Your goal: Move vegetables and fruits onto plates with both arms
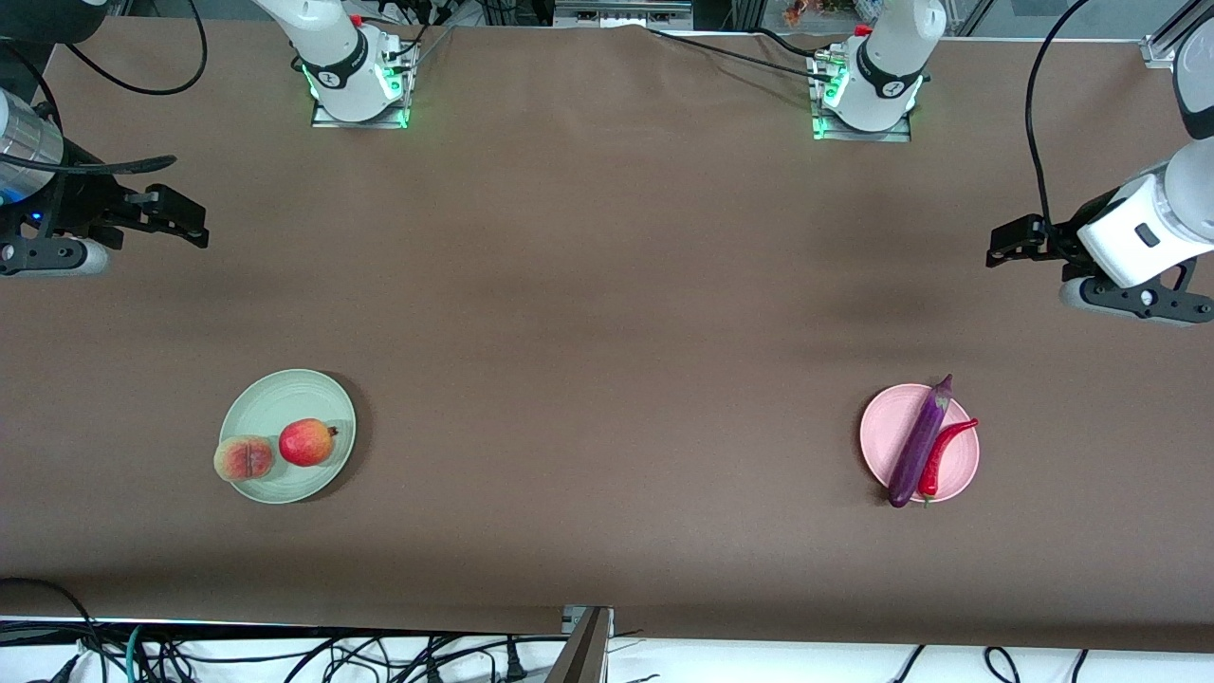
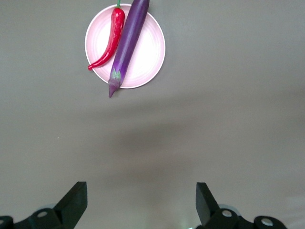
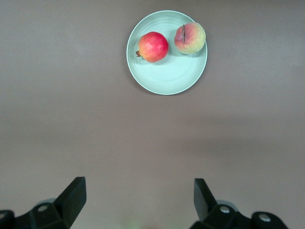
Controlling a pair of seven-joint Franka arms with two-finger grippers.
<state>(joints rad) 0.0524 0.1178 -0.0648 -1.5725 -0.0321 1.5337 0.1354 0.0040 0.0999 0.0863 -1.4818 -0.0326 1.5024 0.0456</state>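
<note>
Front view — left gripper [image 1: 1007, 242] open, well apart from eggplant [image 1: 919, 441]

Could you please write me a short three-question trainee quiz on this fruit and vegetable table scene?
1. True or false: the eggplant lies on the pink plate with both ends sticking out past its rim.
2. Which items sit on the green plate?
A. pomegranate and peach
B. pomegranate and chili pepper
C. peach and eggplant
3. Fill in: the left pincer and the right pincer both hang over bare table, and each has its fingers ____.

Key: 1 true; 2 A; 3 open.
</note>
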